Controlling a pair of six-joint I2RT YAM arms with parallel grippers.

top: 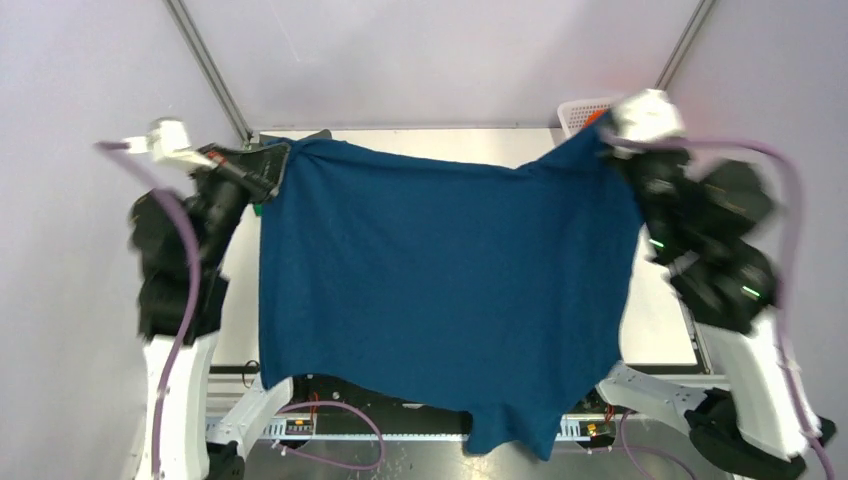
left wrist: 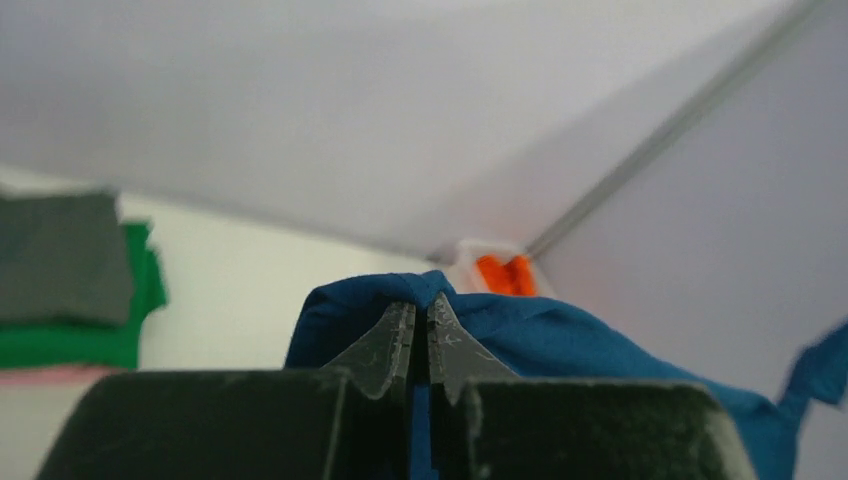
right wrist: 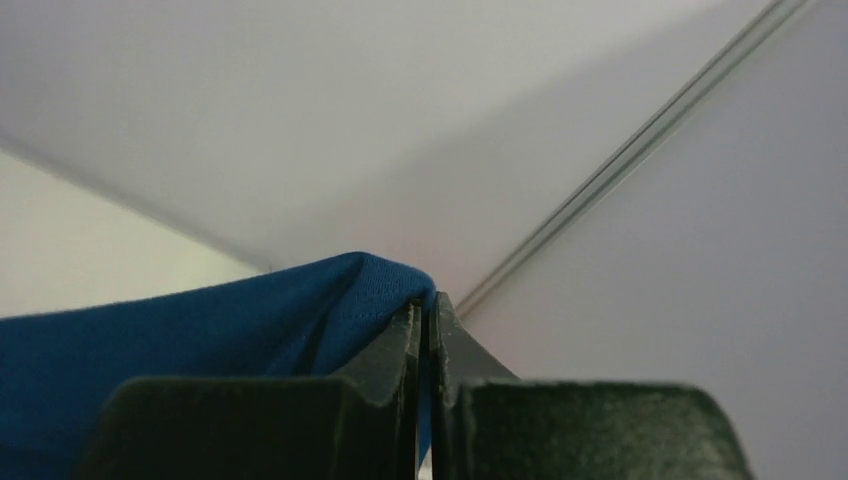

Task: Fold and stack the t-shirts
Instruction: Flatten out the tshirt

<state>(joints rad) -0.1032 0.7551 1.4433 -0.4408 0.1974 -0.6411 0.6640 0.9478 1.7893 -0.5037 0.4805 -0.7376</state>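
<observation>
Cloth sagged, soft and light. Your left pincer (left wrist: 420,312) and right pincer (right wrist: 425,310) each clenched a far corner of the dark blue t-shirt (top: 440,270).

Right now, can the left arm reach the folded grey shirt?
Probably not: the left gripper, jaws shut on the blue t-shirt stretched to the right gripper, must release it before reaching the grey shirt.

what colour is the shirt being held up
The shirt is dark blue, no print showing; clearest in the top external view.
</observation>
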